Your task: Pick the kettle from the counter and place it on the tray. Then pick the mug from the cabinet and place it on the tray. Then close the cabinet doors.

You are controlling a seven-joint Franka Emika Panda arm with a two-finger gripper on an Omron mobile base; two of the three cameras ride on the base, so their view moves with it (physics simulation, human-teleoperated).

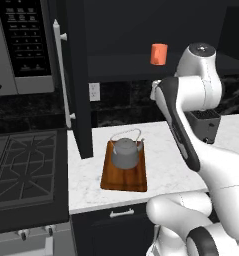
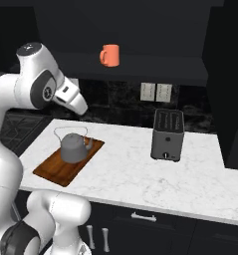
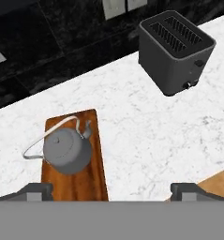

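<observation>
The dark grey kettle (image 1: 125, 152) (image 2: 72, 147) (image 3: 66, 149) stands upright on the reddish-brown tray (image 1: 123, 179) (image 2: 55, 173) (image 3: 92, 180), which lies on the white marble counter (image 1: 166, 170) (image 2: 140, 172) (image 3: 141, 136). The orange mug (image 1: 159, 54) (image 2: 110, 55) sits on the dark shelf of the open cabinet (image 1: 121, 67) (image 2: 150, 67). Both cabinet doors (image 1: 76, 75) (image 2: 230, 84) stand open. My gripper (image 3: 114, 191) hangs open and empty high above the counter, just right of the kettle in the hand view.
A grey toaster (image 2: 167, 134) (image 3: 175, 51) stands on the counter right of the tray. A microwave (image 1: 21, 45) and a gas stove (image 1: 21, 165) lie to the left. Wall outlets (image 2: 156, 92) sit behind the toaster. A light wooden corner (image 3: 219, 183) shows low right.
</observation>
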